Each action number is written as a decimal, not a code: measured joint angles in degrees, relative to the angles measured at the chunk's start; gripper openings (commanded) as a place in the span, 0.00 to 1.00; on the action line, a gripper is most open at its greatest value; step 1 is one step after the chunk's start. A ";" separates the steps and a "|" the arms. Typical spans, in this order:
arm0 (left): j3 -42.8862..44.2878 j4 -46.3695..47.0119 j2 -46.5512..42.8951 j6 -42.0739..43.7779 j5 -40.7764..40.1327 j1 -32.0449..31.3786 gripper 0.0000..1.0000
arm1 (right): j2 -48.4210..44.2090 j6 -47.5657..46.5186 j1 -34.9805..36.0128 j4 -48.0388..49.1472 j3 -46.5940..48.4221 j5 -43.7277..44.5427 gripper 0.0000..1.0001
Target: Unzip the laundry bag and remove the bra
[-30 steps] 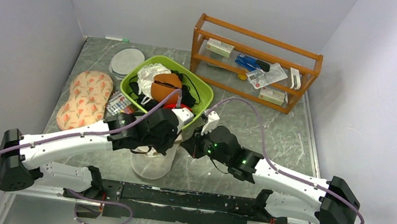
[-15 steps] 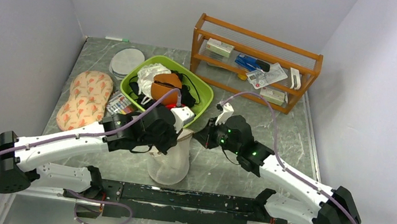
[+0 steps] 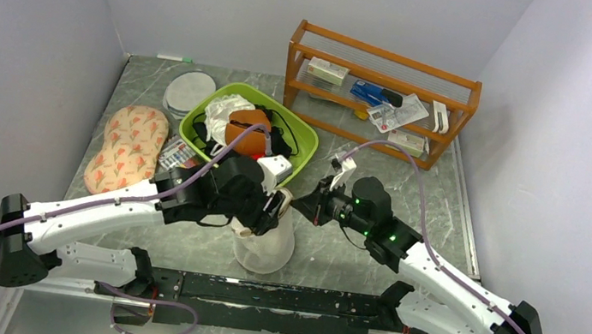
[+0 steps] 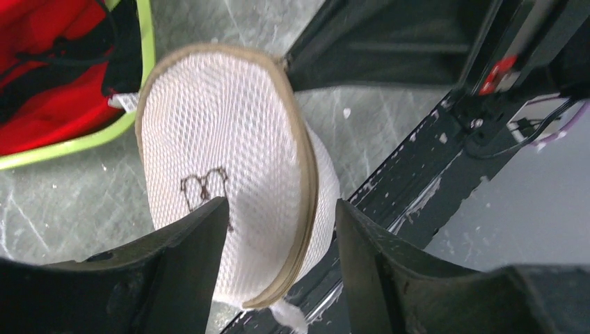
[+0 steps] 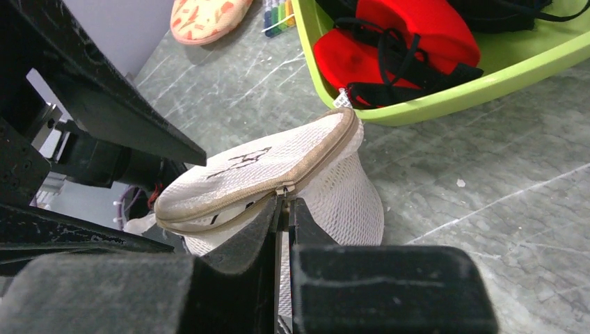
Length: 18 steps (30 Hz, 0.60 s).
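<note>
Looking down on the laundry bag [image 3: 264, 249], standing on its flat base right beneath the left gripper [image 3: 268, 212] and straight off the tips of the right gripper [image 3: 310, 208]. Drum axis near upright, cream lid tipped rather than level, facing up into the left wrist camera, with the black squiggle mark [image 4: 204, 185] just ahead of one finger [image 4: 188, 257]. Left jaws spread wide, straddling the lid from above, that finger overlapping the lid's edge and the other just clear of the tan zip band; no telling whether either presses on the mesh. Left arm stretched forward and inward, wrist bent down over the bag. Over to the right arm: forearm angled in across the table [image 5: 487, 195] from the other side, fingers aimed at the bag's rim. Right jaws pinched together on the zip pull [image 5: 282, 189] at the near side of that rim, only a sliver of gap between the pads. Beyond the bag from there, a green tub [image 5: 445, 97] holding a red garment [image 5: 403, 35] and black straps [image 5: 389, 69]. Hard to say how far the zip is parted beside the pull. Can't make out anything inside through the white mesh. Base of the bag cut off behind the right fingers in that wrist view.
</note>
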 measured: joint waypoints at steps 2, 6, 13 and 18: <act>1.44 0.37 0.98 -0.85 -0.17 0.00 0.69 | -0.15 0.00 0.00 0.28 -0.13 -0.85 0.00; 4.96 1.42 4.09 -2.47 -1.16 0.00 0.60 | -0.13 0.02 0.00 0.81 -0.39 -2.47 0.00; 6.43 2.14 7.87 -3.54 -2.64 0.00 0.45 | -0.13 0.04 0.00 1.31 -0.46 -3.69 0.00; 6.45 2.19 8.70 -3.54 -3.02 0.00 0.25 | -0.13 0.04 0.00 1.68 -0.57 -4.17 0.00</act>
